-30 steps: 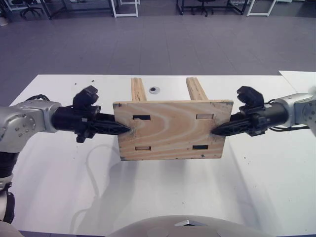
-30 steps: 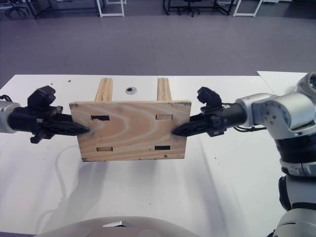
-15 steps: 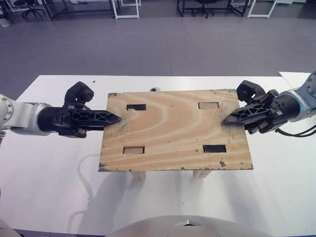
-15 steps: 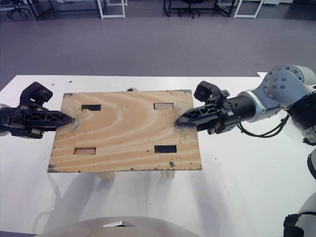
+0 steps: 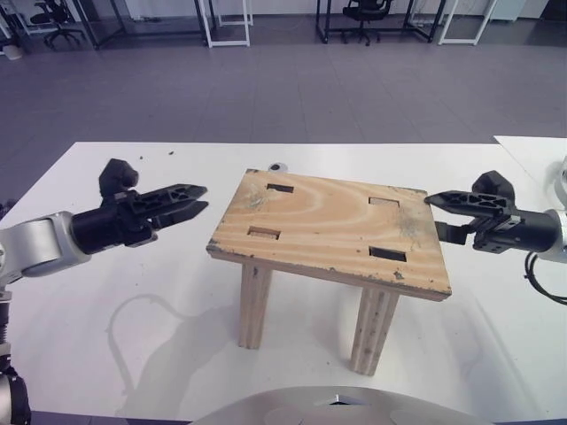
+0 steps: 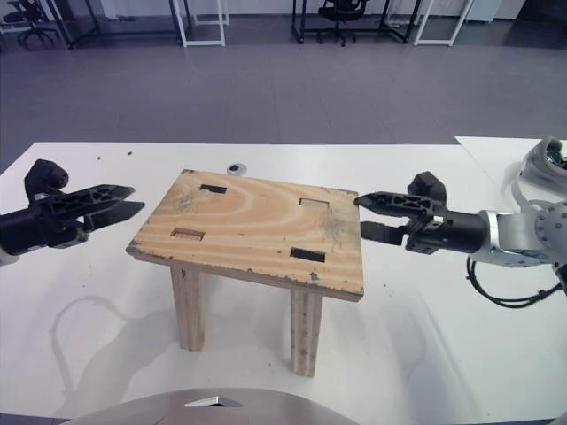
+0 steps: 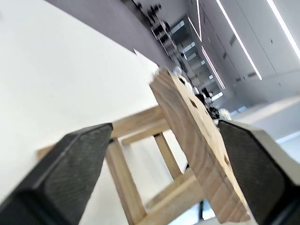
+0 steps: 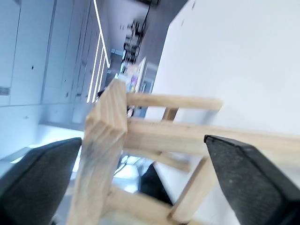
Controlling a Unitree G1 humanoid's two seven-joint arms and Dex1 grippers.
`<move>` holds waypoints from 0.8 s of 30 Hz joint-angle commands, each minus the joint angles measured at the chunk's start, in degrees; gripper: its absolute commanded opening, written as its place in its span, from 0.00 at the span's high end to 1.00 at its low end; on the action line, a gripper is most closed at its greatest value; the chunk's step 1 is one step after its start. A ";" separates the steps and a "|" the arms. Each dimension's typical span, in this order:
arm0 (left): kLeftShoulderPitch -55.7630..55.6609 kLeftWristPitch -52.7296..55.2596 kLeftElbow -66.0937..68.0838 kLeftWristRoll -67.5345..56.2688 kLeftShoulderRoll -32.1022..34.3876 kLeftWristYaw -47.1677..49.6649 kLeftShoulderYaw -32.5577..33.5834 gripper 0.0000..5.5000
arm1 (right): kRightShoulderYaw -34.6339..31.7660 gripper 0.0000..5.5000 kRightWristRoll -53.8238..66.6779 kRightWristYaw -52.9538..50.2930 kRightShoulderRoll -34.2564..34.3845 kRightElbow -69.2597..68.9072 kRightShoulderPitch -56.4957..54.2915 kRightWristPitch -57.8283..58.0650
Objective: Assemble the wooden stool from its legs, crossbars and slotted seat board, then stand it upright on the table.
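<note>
1. Stool (image 5: 328, 226) stands upright on the white counter (image 5: 115, 354), near the middle, between the two grippers.
2. Its seat (image 5: 310, 208) is on top and lies flat, with its four slots (image 5: 264, 233) facing up. Two slots look filled with wood and two look dark.
3. Two legs (image 5: 254, 305) at the near side stand on the counter. The far legs are hidden under the seat in the eye views.
4. Crossbars (image 8: 173, 101) join the legs under the seat; they show in the wrist views.
5. Left gripper (image 5: 205, 197) is near the left edge of the seat but apart from it. Its fingers are spread and hold nothing.
6. Right gripper (image 6: 359, 217) is just beside the right edge of the seat, at the far corner. Its fingers are also spread, one above the other, and hold nothing. I cannot tell if the upper fingertip touches the wood.
7. Small round grey piece (image 5: 277, 166) lies on the counter just behind the far left corner of the seat.
</note>
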 commanded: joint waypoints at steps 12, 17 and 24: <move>6.09 -61.53 11.63 76.81 -18.98 6.68 -7.41 0.09 | -0.79 0.02 -85.36 -42.55 44.89 7.44 3.46 -71.57; 9.33 -66.30 14.22 82.19 -22.37 6.43 -2.78 0.09 | -0.98 0.02 -99.65 -43.31 49.43 16.67 -0.71 -79.82; 9.58 -66.66 11.76 86.25 -24.95 5.76 -0.80 0.09 | -6.73 0.02 -104.31 -41.14 51.05 21.49 -1.13 -83.40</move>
